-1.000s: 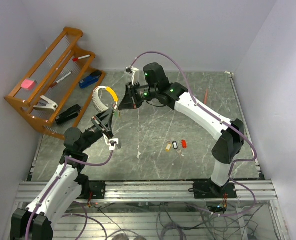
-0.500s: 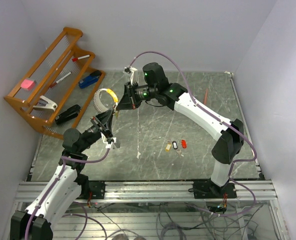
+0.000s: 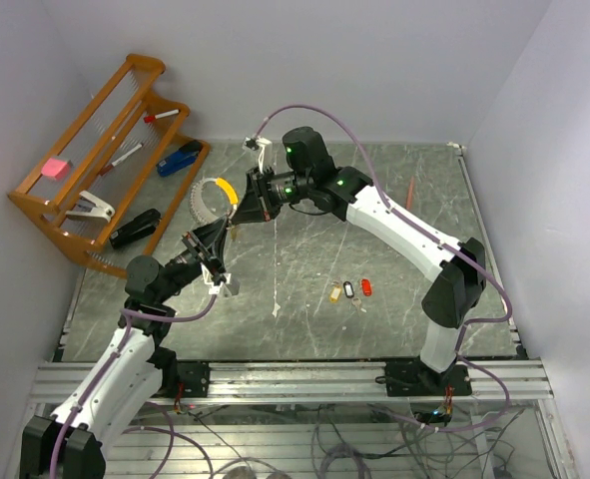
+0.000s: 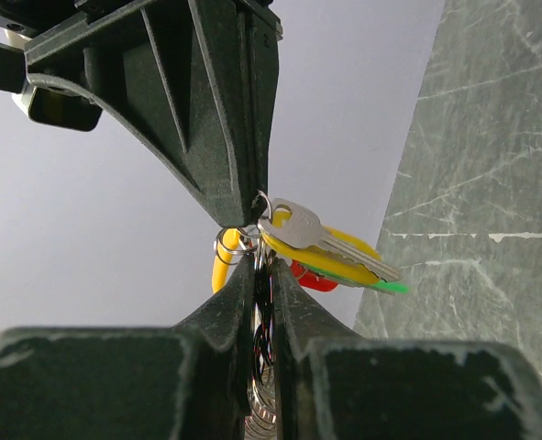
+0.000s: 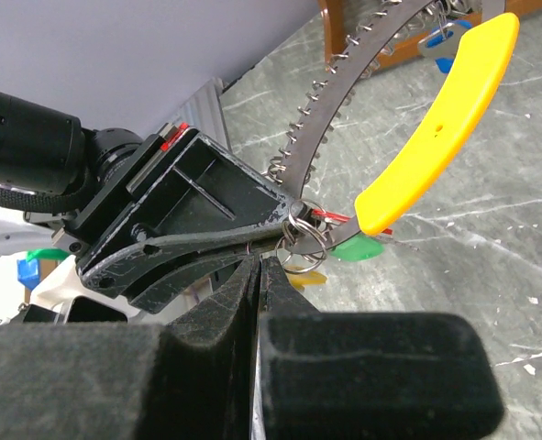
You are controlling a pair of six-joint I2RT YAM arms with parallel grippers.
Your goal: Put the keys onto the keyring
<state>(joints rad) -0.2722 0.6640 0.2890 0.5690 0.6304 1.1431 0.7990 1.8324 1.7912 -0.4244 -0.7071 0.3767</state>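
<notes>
The keyring (image 3: 215, 193) is a loop with an orange-yellow band (image 5: 445, 119) and a silvery toothed arc (image 5: 344, 87), held up above the table. My left gripper (image 4: 262, 261) is shut on its metal part from below. My right gripper (image 5: 259, 264) is shut, its tips against the small split rings (image 5: 303, 236) at the same spot. Keys with yellow, green and red tags (image 4: 330, 257) hang there. Three more keys lie on the table: yellow (image 3: 334, 293), black-and-white (image 3: 348, 288) and red (image 3: 365, 286). The two grippers, left (image 3: 222, 233) and right (image 3: 238, 212), meet tip to tip.
A wooden rack (image 3: 140, 70) at the back left holds staplers, pens and a pink eraser. A red pen (image 3: 410, 192) lies near the table's right edge. A white scrap (image 3: 276, 309) lies in front of the left arm.
Both grippers and the keyring between them have shifted slightly, and the loop has turned a little. The keys on the table have not moved.
</notes>
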